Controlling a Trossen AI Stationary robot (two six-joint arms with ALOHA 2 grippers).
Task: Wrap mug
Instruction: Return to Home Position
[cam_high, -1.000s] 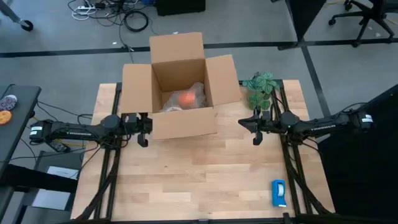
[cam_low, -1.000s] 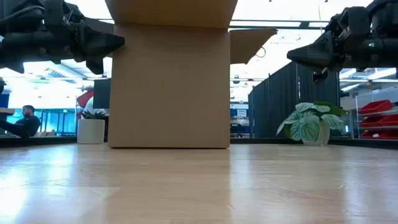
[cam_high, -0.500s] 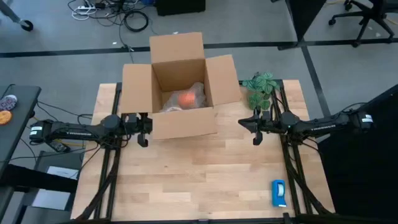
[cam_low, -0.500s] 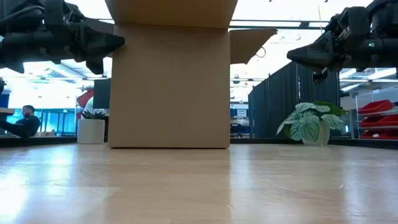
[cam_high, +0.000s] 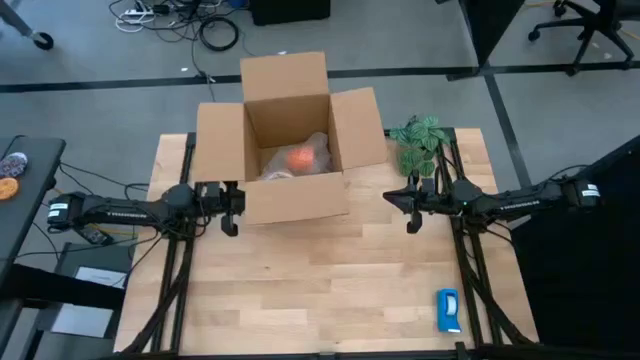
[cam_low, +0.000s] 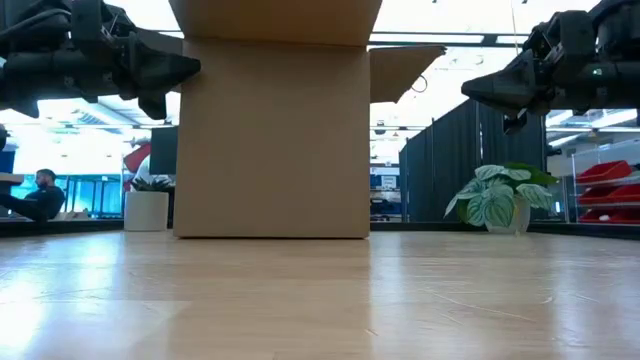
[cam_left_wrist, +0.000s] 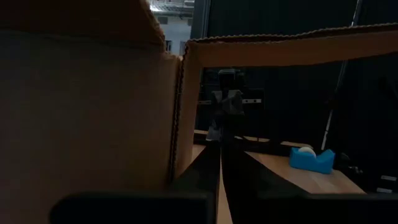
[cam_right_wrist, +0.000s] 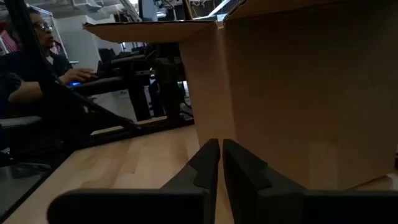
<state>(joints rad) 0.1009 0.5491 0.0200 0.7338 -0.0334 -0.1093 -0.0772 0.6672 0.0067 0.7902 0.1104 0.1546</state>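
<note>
orange mug (cam_high: 300, 157) inside corrugated cardboard box (cam_high: 295, 205)

Even light on the pale wooden table (cam_high: 330, 270); low view shows glare at seven o'clock, the brown cardboard box (cam_low: 272, 130) backlit.

Orange in brown, on pale wood

The mug (cam_high: 300, 158) is bright orange, seen through clear, whitish wrap (cam_high: 318, 147) inside a plain brown cardboard box (cam_high: 290, 80). The table (cam_high: 330, 290) is light honey wood, patterned in short staggered blocks with fine grain. Both arms (cam_high: 120, 211) are matt black with small white lettering. The plant (cam_high: 418, 135) has green leaves streaked with pale, silvery veins. A small object (cam_high: 448, 310) at the table's edge is bright blue with white. The floor (cam_high: 100, 60) is grey, crossed by dark lines. In the low view, the room behind shows a white planter (cam_low: 147, 211), red bins (cam_low: 605, 180) and a black curtain (cam_low: 440, 170).
</note>
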